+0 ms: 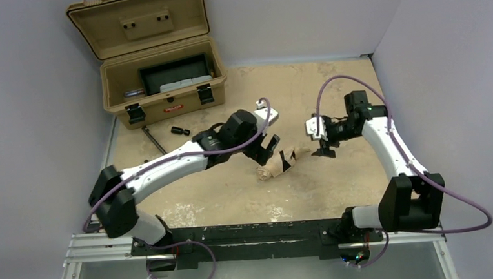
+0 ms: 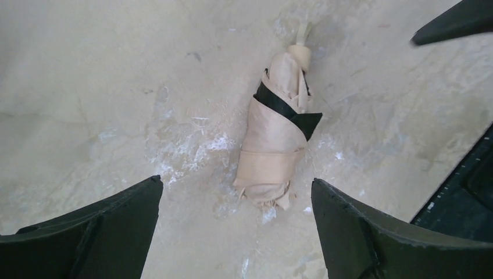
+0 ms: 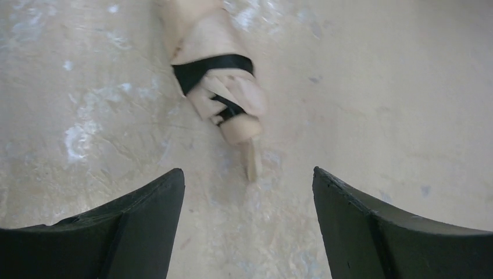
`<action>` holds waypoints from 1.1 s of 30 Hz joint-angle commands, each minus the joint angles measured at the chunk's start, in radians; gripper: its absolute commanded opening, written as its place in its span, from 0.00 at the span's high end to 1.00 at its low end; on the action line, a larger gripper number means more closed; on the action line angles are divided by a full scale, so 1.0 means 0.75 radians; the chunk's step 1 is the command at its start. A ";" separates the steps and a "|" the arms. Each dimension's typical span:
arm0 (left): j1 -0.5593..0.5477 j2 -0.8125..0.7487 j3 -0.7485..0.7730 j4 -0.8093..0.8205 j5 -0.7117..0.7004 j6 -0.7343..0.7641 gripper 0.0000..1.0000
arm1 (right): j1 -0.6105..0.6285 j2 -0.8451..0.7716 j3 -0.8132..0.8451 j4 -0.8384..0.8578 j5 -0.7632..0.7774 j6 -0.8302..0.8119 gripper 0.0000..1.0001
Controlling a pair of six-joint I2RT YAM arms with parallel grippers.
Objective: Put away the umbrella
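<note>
Currently left gripper [image 1: 267, 150], right gripper [image 1: 325, 150] wide, empty | umbrella [image 1: 278, 165] lies bundled | risk: off-centre pinch slips strap [image 2: 285, 110], fabric unfurls

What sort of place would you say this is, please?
Probably a robot lab test cell: the left arm and right arm are bolted to a metal rail, the scuffed tabletop is boxed in by plain pale panels, and an open hard case sits out as a prop.
</note>
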 commanded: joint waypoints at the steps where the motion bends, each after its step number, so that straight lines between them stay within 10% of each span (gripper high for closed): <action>1: 0.059 -0.310 -0.149 0.014 -0.006 -0.022 0.03 | 0.183 0.023 -0.027 -0.184 -0.059 -0.460 0.22; 11: 0.365 -1.075 -0.419 -0.307 0.011 -0.041 0.00 | 0.700 0.132 -0.105 0.508 0.246 0.332 0.21; 21: 0.367 -1.572 -0.658 -0.353 -0.011 0.030 0.00 | 0.803 0.380 -0.078 0.615 0.462 0.483 0.17; 33: 0.366 -1.588 -0.646 -0.367 -0.065 0.034 0.00 | 0.779 0.517 -0.006 0.772 0.586 0.984 0.68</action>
